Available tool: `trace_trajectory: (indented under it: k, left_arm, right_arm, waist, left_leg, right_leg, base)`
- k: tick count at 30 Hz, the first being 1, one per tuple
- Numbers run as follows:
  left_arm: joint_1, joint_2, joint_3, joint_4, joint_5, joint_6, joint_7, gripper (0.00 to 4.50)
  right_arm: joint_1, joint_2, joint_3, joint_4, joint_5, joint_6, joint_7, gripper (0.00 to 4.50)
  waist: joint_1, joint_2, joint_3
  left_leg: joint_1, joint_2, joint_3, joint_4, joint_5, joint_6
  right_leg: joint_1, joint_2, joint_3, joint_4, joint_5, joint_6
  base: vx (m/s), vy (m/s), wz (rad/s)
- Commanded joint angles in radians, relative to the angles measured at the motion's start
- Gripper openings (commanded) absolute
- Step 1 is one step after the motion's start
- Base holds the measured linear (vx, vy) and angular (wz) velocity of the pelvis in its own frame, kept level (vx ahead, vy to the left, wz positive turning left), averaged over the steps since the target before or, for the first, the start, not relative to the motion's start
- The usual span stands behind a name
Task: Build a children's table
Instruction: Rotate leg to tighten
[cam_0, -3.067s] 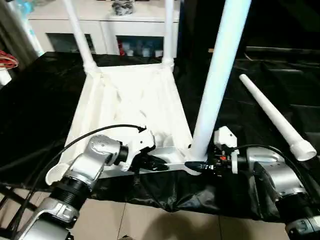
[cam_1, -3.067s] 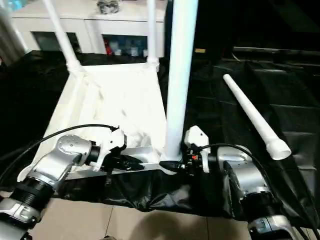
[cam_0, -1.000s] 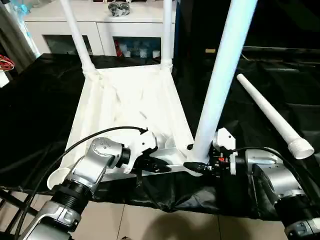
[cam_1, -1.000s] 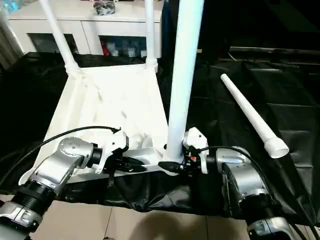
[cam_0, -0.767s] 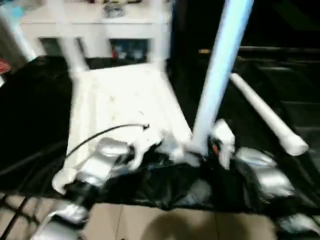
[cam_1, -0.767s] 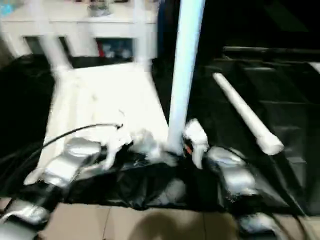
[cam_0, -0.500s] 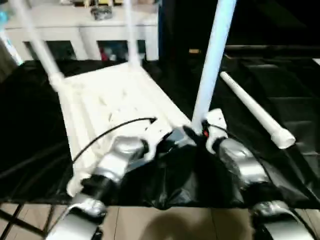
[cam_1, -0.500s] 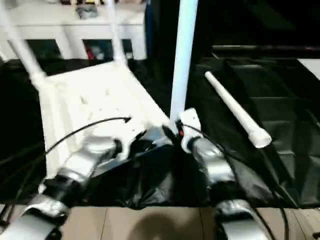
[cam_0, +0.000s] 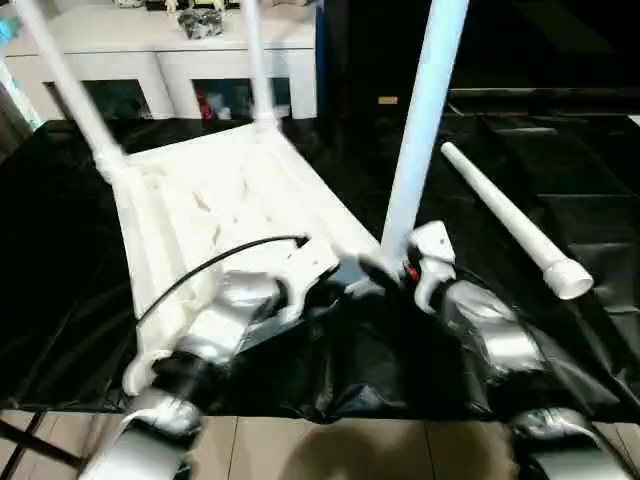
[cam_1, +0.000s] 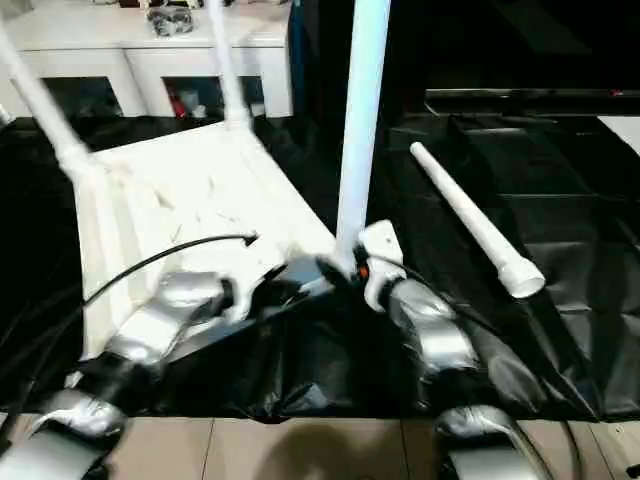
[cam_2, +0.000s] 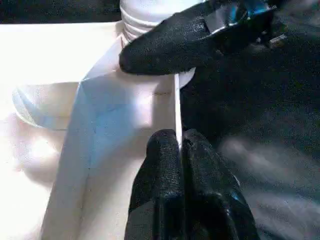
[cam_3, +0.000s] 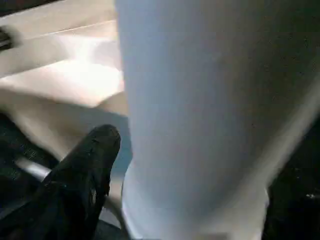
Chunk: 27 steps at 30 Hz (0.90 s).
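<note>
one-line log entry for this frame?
left gripper: shut on tabletop rim | right gripper: at near leg base | loose leg: on cloth

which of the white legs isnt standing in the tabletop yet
The loose leg lying flat on the black cloth, on the robot's right of the tabletop. The other three visible legs stand upright in corner sockets.

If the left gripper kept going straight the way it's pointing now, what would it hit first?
Most likely the right gripper's finger, which lies across its path just ahead, at the base of the upright leg. The left gripper is pinched on the tabletop's thin edge, which runs toward that finger; depth is hard to judge.
</note>
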Motion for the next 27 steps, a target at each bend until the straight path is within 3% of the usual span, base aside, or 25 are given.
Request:
trace_trajectory:
  k: [1,6,13,23,27]
  left_arm:
    - [-0.004,-0.017,-0.025,-0.044,-0.047,-0.039,-0.057,0.00]
    - [0.000,0.041,-0.021,-0.048,-0.062,-0.049,-0.147,0.00]
    - [-0.002,0.080,-0.020,-0.045,-0.070,-0.042,-0.203,0.00]
    - [0.004,0.093,-0.027,-0.056,-0.083,-0.028,-0.240,0.00]
    - [-0.011,0.056,-0.007,-0.025,-0.065,-0.039,-0.156,0.00]
  right_arm:
    - [0.011,0.003,0.057,-0.041,0.020,-0.001,0.092,3.80]
    - [0.071,-0.101,0.079,-0.158,0.076,0.031,0.309,3.80]
    - [0.091,-0.160,0.093,-0.219,0.110,0.079,0.418,3.80]
    - [0.110,-0.175,0.100,-0.267,0.135,0.133,0.460,2.99]
    - [0.112,-0.141,0.094,-0.260,0.134,0.128,0.404,2.79]
  waist:
    - [0.006,-0.016,-0.067]
    - [0.027,-0.015,-0.067]
    - [0.043,-0.015,-0.067]
    - [0.051,-0.015,-0.069]
    - [0.051,-0.015,-0.069]
  left_leg:
    - [0.010,0.036,-0.006,-0.063,-0.259,0.101]
    - [0.010,0.038,-0.005,-0.063,-0.249,0.101]
    - [0.011,0.039,-0.006,-0.065,-0.245,0.090]
    - [0.010,0.039,-0.006,-0.063,-0.227,0.085]
    - [0.009,0.040,-0.006,-0.063,-0.223,0.082]
  right_leg:
    - [0.049,-0.054,0.046,-0.072,-0.308,-0.208]
    - [0.051,-0.054,0.047,-0.069,-0.295,-0.206]
    - [0.051,-0.055,0.046,-0.069,-0.307,-0.201]
    - [0.052,-0.056,0.047,-0.067,-0.291,-0.205]
    - [0.051,-0.056,0.047,-0.067,-0.285,-0.204]
  base:
    - [0.000,0.000,0.00]
    - [0.000,0.000,0.00]
    - [0.000,0.000,0.00]
    - [0.000,0.000,0.00]
    - [0.000,0.000,0.00]
